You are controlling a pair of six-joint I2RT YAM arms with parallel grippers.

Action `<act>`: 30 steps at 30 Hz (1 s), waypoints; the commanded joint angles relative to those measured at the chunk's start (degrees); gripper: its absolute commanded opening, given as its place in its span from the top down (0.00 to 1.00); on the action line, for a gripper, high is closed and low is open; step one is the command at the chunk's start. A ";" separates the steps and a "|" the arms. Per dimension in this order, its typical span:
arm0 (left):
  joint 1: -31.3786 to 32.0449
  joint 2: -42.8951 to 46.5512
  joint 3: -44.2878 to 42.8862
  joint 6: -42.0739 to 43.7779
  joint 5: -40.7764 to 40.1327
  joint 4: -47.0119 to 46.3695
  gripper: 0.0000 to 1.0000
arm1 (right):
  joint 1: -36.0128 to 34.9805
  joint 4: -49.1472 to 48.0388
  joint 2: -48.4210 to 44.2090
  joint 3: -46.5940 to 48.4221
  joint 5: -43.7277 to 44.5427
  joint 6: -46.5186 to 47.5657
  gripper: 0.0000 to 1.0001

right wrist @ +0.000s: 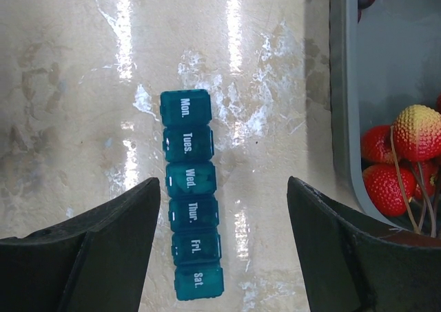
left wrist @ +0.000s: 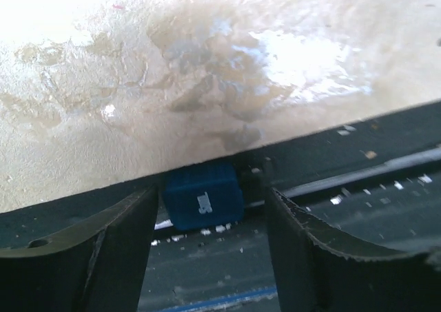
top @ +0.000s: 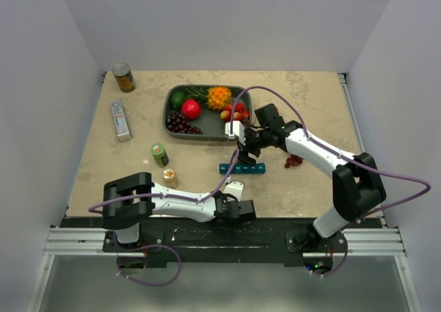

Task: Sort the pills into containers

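Presumably light, stiff, slick: strip (right wrist: pixel 191 195) under spread right gripper (right wrist: pixel 224 188), lone cell (left wrist: pixel 203 198) between spread left gripper (left wrist: pixel 212 209); pinch flat sides.

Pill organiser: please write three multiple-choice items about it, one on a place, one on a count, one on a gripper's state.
1. The single blue cell lies, relative to the table:
A) at its middle
B) at its far edge
C) just past its near edge, against the dark frame

2. How many cells has the teal strip?
A) four
B) six
C) seven

3. The right gripper is:
A) open above the strip
B) shut on the strip
C) shut, empty

Key: C, it sits below the table edge; B, labels run Mon. to Sat.; A, jaws stand clear.
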State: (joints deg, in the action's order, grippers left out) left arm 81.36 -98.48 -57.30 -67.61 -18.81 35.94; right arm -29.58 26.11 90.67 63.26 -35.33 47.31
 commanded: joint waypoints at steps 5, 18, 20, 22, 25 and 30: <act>0.11 -4.70 -3.43 -3.49 -3.34 5.01 0.35 | 0.40 -0.44 -2.17 -0.25 -2.55 -0.64 0.23; 0.46 6.95 -3.00 7.57 -0.10 0.81 0.84 | 0.67 1.05 -3.40 0.02 -5.01 0.32 0.23; 0.29 10.48 -1.25 12.56 1.83 -1.13 0.84 | 0.67 2.10 -3.92 0.19 -6.49 1.29 0.23; -1.11 15.82 0.25 16.27 3.77 -4.82 0.85 | 0.67 4.11 -4.45 0.28 -7.82 3.21 0.23; -7.14 23.12 5.68 23.22 10.62 -10.18 0.87 | 0.67 6.93 -5.94 0.37 -10.63 6.29 0.23; -20.77 31.75 9.57 27.36 21.69 -15.45 0.88 | 0.67 8.78 -10.69 -1.21 -14.32 9.37 0.21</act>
State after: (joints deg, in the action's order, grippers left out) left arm 69.17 -71.31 -50.17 -46.74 -6.61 26.81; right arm -29.19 32.10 84.53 63.24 -43.88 52.42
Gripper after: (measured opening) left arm 0.492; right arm 0.775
